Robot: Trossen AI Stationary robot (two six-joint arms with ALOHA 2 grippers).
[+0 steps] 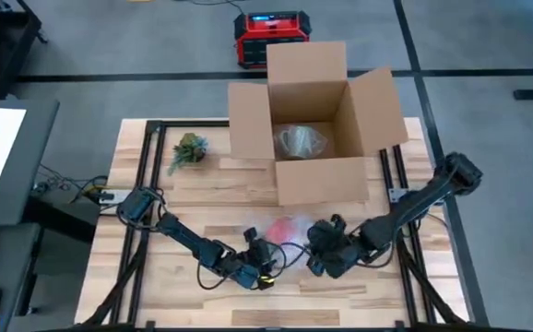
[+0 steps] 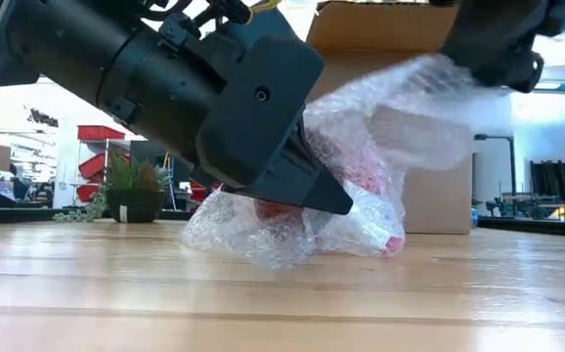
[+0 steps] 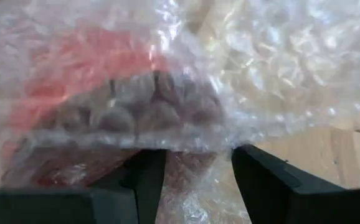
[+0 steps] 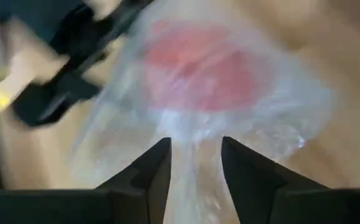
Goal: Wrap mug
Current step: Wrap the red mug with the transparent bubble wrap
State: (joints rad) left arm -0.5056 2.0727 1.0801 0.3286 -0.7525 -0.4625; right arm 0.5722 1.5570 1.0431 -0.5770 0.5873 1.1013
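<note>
Left gripper [image 2: 326, 203]: nearest the low camera, it sat low over the worktop near the front edge, its dark body filling that view; its fingers [image 3: 146, 177] stood spread with a fold of bubble wrap [image 3: 242, 74] lying between them, not clearly pinched.

Right gripper [image 4: 195, 155]: it came in from the right side of the worktop, fingers parted with a strip of the wrap running through the gap; whether they pressed it could not be told.

Mug [image 1: 283, 227]: red, lying on the worktop midway along the front half, between the two grippers and under the wrap; only its colour showed through the plastic, so its long axis and handle could not be made out.

Key relation: the mug lay straight ahead of both grippers, the left one close at its side, the right one raised higher on the other; the left one was much nearer.

Step in hand: the wrap appeared loosely bunched over the mug, not yet tight.

Box [image 1: 317, 120]: open cardboard, toward the far edge, with another clear bundle inside.

Plant [image 1: 188, 149]: small, near the far left corner.
</note>
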